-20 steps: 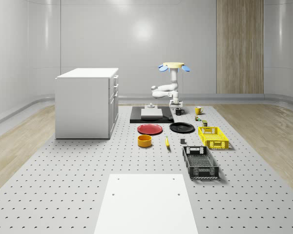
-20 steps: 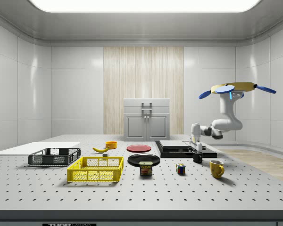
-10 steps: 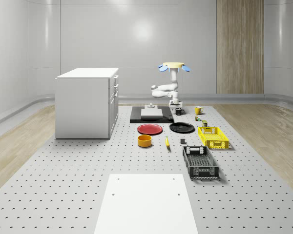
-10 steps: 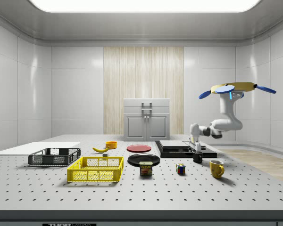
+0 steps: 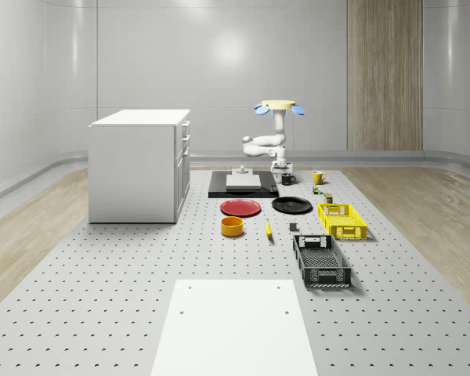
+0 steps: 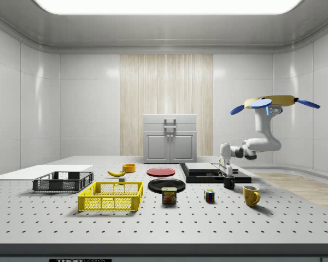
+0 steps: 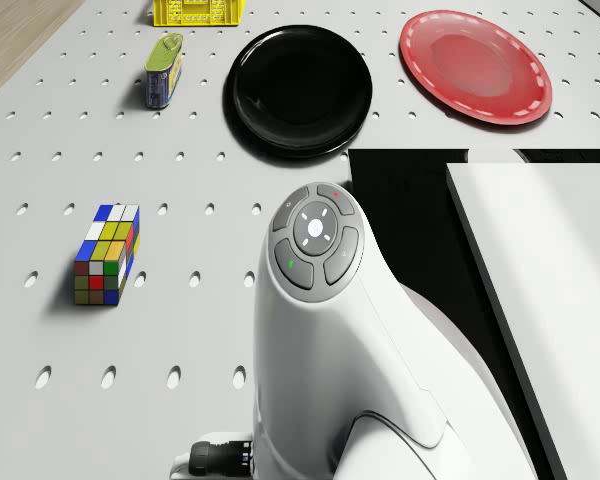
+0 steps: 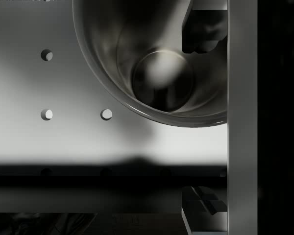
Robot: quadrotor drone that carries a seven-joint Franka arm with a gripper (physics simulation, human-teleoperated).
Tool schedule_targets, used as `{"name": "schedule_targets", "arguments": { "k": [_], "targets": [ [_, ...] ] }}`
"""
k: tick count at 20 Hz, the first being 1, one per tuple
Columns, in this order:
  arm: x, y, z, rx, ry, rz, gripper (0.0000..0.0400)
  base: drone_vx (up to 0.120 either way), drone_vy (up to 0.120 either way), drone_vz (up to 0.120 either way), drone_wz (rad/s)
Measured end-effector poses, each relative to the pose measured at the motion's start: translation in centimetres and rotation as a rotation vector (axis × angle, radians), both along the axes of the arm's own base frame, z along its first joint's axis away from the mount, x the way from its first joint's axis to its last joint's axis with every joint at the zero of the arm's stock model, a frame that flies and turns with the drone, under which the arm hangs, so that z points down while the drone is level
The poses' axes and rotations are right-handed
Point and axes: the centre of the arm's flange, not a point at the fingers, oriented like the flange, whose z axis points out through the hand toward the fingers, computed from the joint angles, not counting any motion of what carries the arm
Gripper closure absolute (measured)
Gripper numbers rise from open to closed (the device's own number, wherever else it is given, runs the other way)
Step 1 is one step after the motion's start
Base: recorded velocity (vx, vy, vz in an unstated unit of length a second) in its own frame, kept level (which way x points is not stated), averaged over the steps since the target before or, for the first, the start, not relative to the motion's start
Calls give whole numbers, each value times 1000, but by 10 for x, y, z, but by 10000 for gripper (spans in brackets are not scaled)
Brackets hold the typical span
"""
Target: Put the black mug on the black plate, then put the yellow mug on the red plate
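The drone [image 6: 274, 101] hovers above the far end of the worktop [image 5: 141, 266], beside the black slab [image 7: 400, 200] that carries a white block [image 7: 550, 280]. Its arm [image 6: 259, 143] bends down so that the gripper [image 6: 227, 173] hangs straight over the black mug [image 6: 228, 182].

The black mug stands upright on the worktop, its long axis vertical and its mouth opening straight up at the fingers [image 8: 206, 29]. In the wrist view the fingers are spread wide and hold nothing. One reaches over the mug's open mouth and the other sits well outside the rim, so the near wall of the mug lies between them. I cannot tell which way the handle points.

The yellow mug [image 6: 251, 195] also stands upright on the worktop, near the fingers on the side away from the slab, apart from the black mug. The black plate [image 7: 300, 90] lies flat and bare ahead of the fingers, past the slab's corner. The red plate [image 7: 475, 65] lies just beside it, farther from the fingers and in front of the slab.

A colour cube [image 7: 105, 255] sits off to one side of the fingers. A tin can [image 7: 164, 70] stands upright beyond the cube, near the black plate. A yellow crate [image 7: 195, 12] stands farther out past the can.
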Motion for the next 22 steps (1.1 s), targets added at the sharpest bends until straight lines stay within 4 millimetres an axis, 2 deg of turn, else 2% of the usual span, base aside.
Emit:
{"name": "schedule_targets", "arguments": {
  "k": [20, 22],
  "targets": [
    [-3, 1, 0, 0, 0, 0, 0, 0, 0, 0, 0],
    [-3, 1, 0, 0, 0, 0, 114, 0, 0, 0, 0]
  ]
}}
